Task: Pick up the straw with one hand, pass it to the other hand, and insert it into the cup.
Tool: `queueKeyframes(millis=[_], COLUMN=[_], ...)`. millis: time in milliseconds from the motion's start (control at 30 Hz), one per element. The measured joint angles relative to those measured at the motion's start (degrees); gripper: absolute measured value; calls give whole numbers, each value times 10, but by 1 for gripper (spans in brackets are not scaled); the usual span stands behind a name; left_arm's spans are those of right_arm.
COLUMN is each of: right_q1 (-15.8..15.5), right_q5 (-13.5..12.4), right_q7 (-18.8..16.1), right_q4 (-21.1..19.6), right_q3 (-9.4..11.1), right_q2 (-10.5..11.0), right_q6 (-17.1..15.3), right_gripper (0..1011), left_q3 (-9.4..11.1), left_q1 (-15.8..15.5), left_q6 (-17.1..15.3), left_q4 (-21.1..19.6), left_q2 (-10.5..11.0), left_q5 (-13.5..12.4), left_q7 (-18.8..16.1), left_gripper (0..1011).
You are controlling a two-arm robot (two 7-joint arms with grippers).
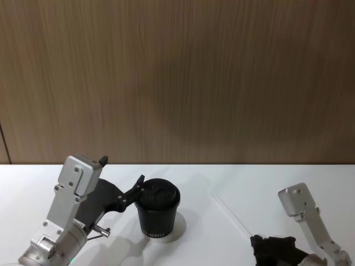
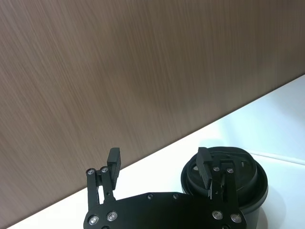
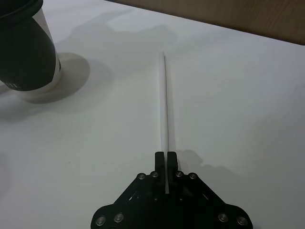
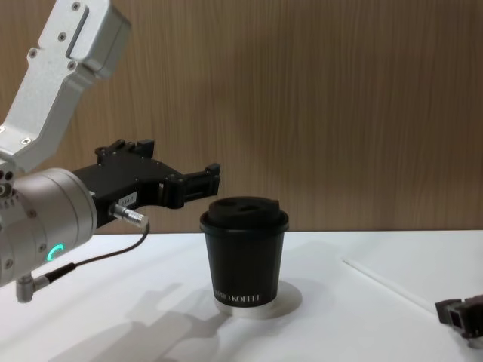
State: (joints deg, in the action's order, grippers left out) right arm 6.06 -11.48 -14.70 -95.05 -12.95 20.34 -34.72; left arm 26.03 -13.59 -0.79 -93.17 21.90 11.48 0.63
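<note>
- Thin white plastic straw (image 3: 165,109) lies on the white desk (image 3: 238,95), right of the black lidded paper cup (image 4: 244,256).
- Slim all-black right gripper (image 3: 165,160): jaws closed on the straw's near end, apparently not yet lifted.
- Silver-wristed left gripper (image 2: 158,160) hovers left of the cup, jaws open; handover and insertion remain.

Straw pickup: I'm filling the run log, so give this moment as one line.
phase: grasp | right end effector: shut on straw | straw: lying on table | left end effector: open, near top of cup
</note>
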Motion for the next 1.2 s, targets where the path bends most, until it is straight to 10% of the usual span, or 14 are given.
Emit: queueKeyframes(millis=[700,1200], right_q1=[-5,-12], right_q5=[2,-38], right_q7=[14,-16], right_q4=[-28,-37], right_q3=[36,69], right_q2=[-19,-28], right_q6=[68,193], right_gripper=[0,0], left_q3=[0,0], left_q1=[0,0], left_q6=[0,0], left_q4=[0,0], left_q2=[0,0], left_q5=[0,0], left_q7=[0,0], left_gripper=[1000,1000])
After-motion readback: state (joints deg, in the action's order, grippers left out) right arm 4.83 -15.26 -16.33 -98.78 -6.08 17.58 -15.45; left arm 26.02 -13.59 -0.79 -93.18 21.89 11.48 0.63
